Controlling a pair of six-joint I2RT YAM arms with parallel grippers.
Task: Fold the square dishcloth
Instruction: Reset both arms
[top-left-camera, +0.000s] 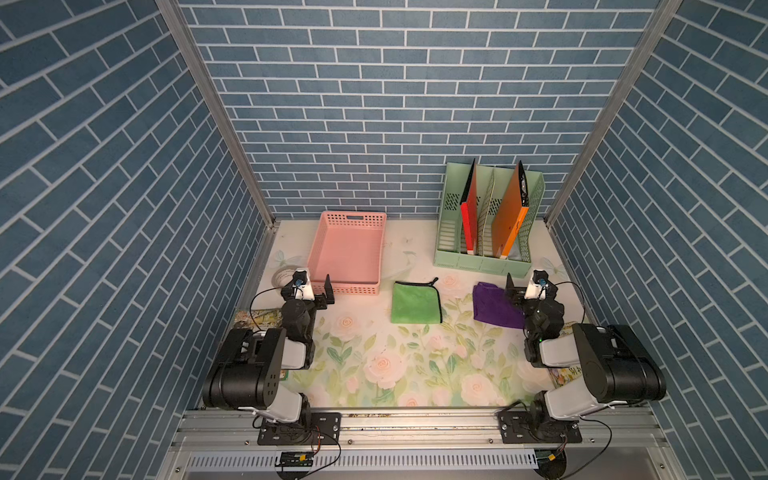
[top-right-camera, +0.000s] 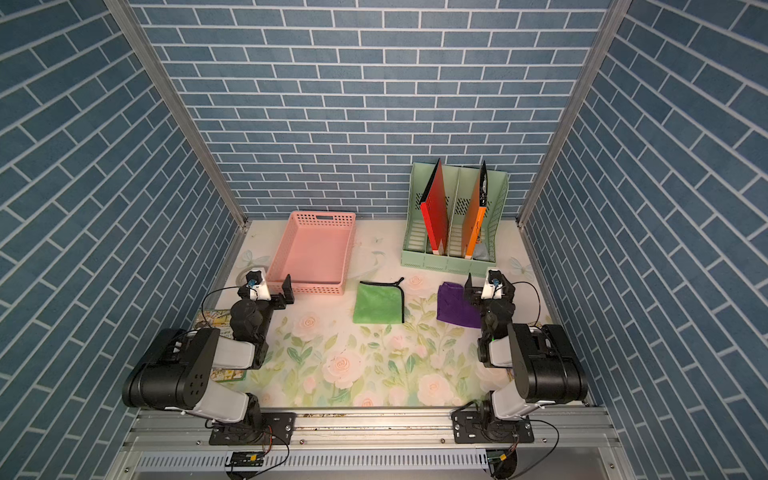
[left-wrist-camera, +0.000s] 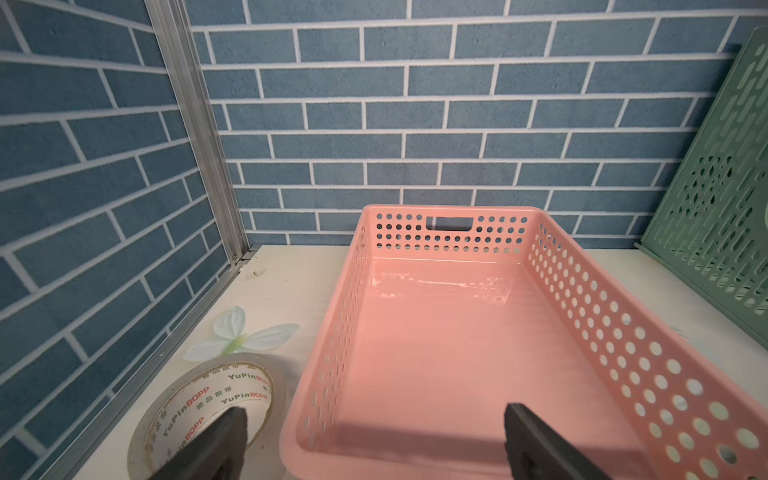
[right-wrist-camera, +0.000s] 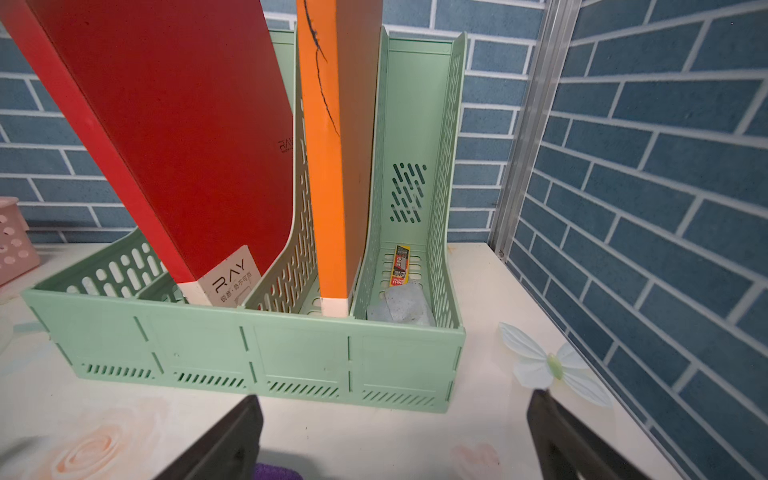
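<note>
Evidently both gape wide, empty: left pincer (left-wrist-camera: 374, 417) straddles the pink basket (left-wrist-camera: 582, 316) corner, right pincer (right-wrist-camera: 395, 401) over the purple cloth (top-left-camera: 492, 307); arms folded low.

You see: square green fabric dishcloth (top-left-camera: 415, 302), black trim; purple fabric cloth (top-left-camera: 493, 306); pink plastic basket (top-left-camera: 347, 288), dot-hole pattern; mint-green slotted plastic file rack (top-left-camera: 482, 262); red folder (top-left-camera: 469, 212); orange folder (top-left-camera: 510, 220); tabletop (top-left-camera: 374, 332), pale pink roses, green leaves; walls (top-left-camera: 374, 104), blue brick, white lines.
</note>
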